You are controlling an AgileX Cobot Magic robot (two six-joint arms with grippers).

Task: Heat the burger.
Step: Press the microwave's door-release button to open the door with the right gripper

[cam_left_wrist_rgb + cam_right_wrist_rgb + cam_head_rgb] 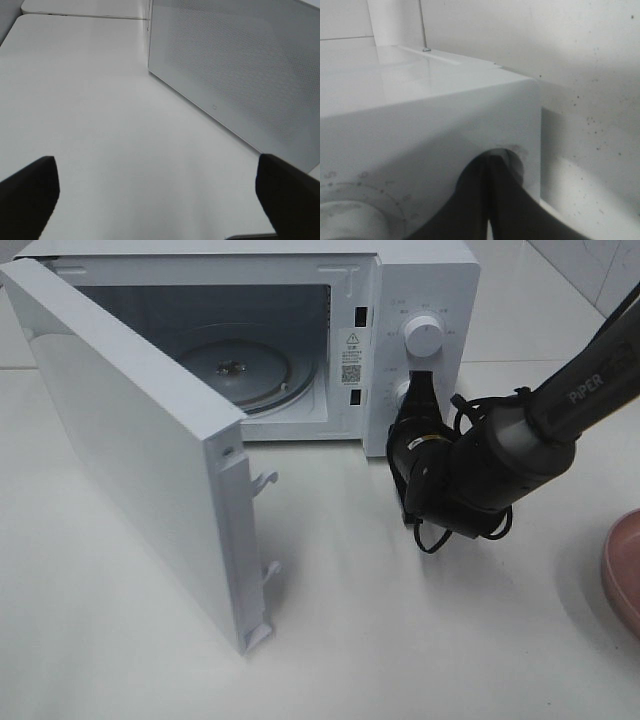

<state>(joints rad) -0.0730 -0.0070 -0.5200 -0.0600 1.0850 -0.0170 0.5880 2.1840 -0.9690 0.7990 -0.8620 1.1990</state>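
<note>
Burger is not visible in any view: the glass turntable (240,370) inside the microwave (420,280) is bare, and only a thin edge of the pink plate (625,570) shows at the right border (if the burger lies on the hidden part, I cannot tell). The door (130,440) stands wide open over the worktop (400,640).

The right fingers (420,390) are pressed together and rest at the lower knob (403,392) of the control panel, below the upper knob (423,337). The left fingers (30,192) are wide apart, hold nothing, and hover over the worktop near the outer face of the door.

In my judgement, the main risk is order. If the knob is turned now, the timer is set with nothing inside and the door open. Also, closed fingers have only a small contact on a round knob, so they may slip off. A careless left arm could push the door.
</note>
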